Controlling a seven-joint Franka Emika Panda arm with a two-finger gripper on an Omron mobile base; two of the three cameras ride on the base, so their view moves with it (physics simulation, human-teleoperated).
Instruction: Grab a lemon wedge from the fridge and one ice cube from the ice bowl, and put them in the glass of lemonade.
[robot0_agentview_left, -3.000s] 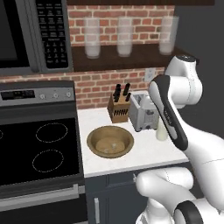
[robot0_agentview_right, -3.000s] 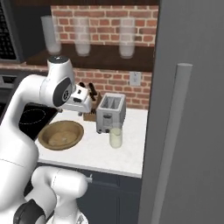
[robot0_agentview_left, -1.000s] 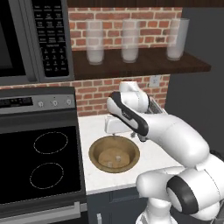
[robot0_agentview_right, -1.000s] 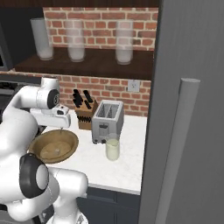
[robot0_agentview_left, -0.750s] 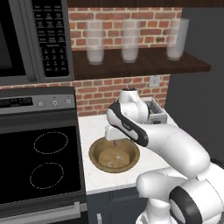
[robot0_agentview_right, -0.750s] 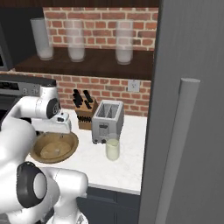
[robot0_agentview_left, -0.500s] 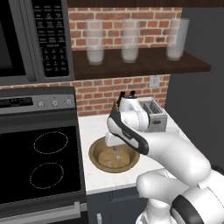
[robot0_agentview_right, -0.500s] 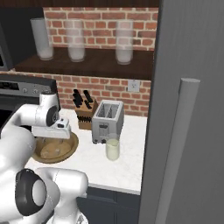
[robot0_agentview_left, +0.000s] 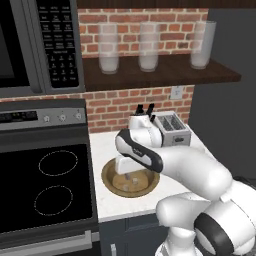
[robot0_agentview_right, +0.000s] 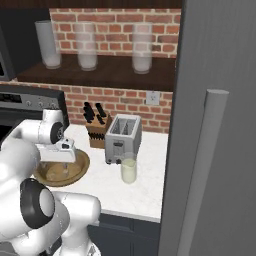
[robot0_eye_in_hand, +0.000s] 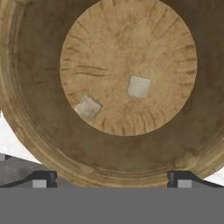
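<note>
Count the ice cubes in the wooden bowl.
2. Both lie apart on the ice bowl's flat bottom: one ice cube near the middle, the other toward the open gripper's side.

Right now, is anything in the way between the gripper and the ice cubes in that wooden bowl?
Nothing visible. The open gripper hangs straight over the ice bowl, and two ice cubes lie bare on its flat bottom, apart from each other, with nothing covering them.

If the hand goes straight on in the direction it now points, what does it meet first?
Probably the ice bowl. The open hand points down into it, and the nearer ice cube lies close to that line on the bowl's floor; the depth is unclear.
</note>
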